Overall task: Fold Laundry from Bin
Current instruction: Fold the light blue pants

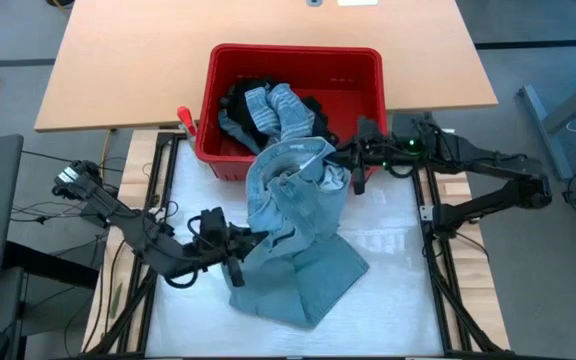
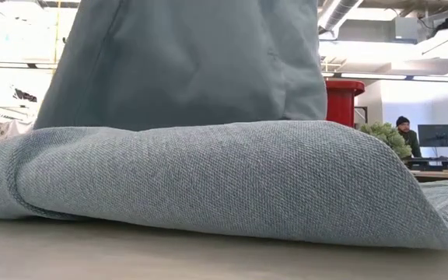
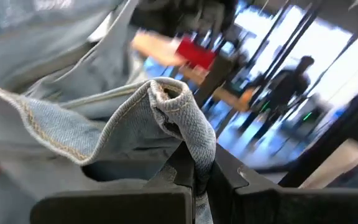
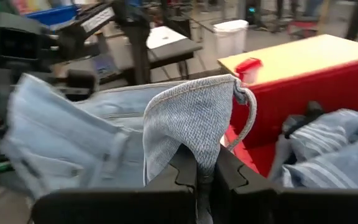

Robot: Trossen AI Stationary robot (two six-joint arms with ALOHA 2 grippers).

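No legible text, label, brand, number or sign appears in any view. The light blue-grey garment and the red bin carry no readable markings. Screens and objects in the room beyond the table are too blurred to read.

The blue-grey garment covers the middle of the white mat, hanging between both arms, so the way across the centre is blocked. Bare mat lies open to either side of it. The red bin, heaped with clothes, closes off the far edge.
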